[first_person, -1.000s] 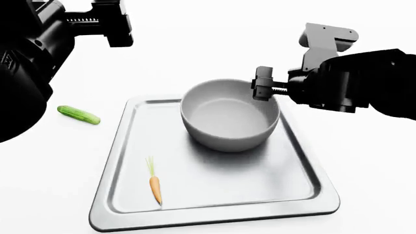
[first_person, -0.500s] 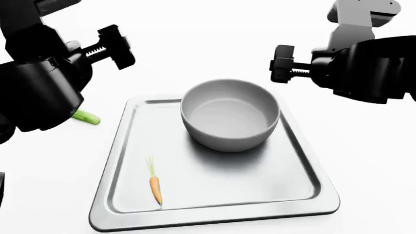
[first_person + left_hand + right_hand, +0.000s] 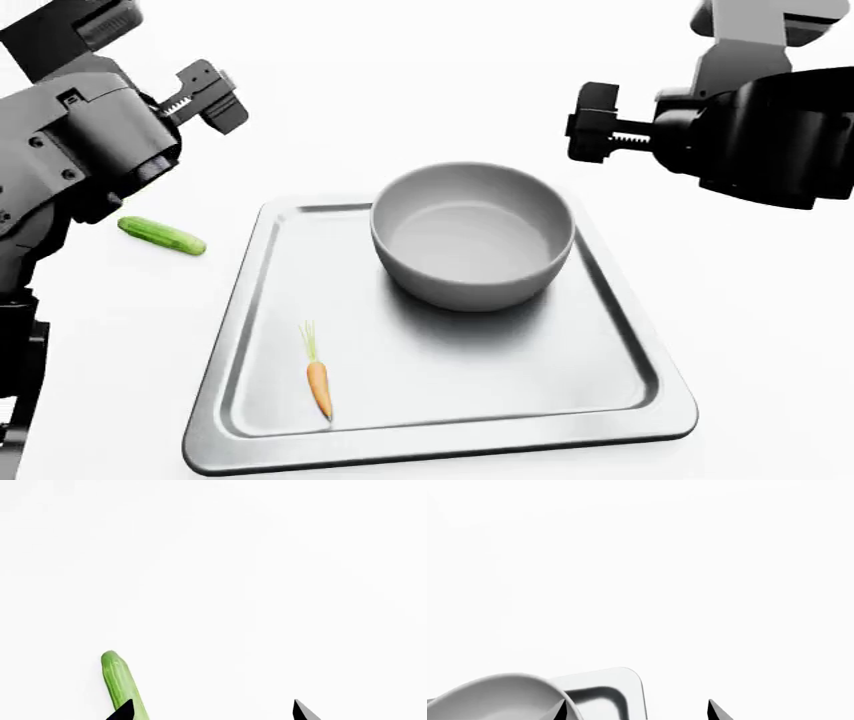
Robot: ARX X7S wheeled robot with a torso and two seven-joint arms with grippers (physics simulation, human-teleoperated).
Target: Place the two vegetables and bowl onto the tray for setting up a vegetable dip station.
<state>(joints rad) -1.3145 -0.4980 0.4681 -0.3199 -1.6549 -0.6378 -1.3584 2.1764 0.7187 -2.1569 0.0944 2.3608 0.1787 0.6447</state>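
Head view: bowl [image 3: 473,236] and carrot [image 3: 318,385] sitting on tray [image 3: 441,445]; cucumber [image 3: 162,235] lying off it, left. Wrist views showing left gripper [image 3: 212,711] and right gripper [image 3: 637,711] gaping wide, empty, fingertips cropped.

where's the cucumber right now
In the head view the cucumber lies on the white surface just off the tray's left rim, not on it, below the left hand. The left wrist view shows it too.
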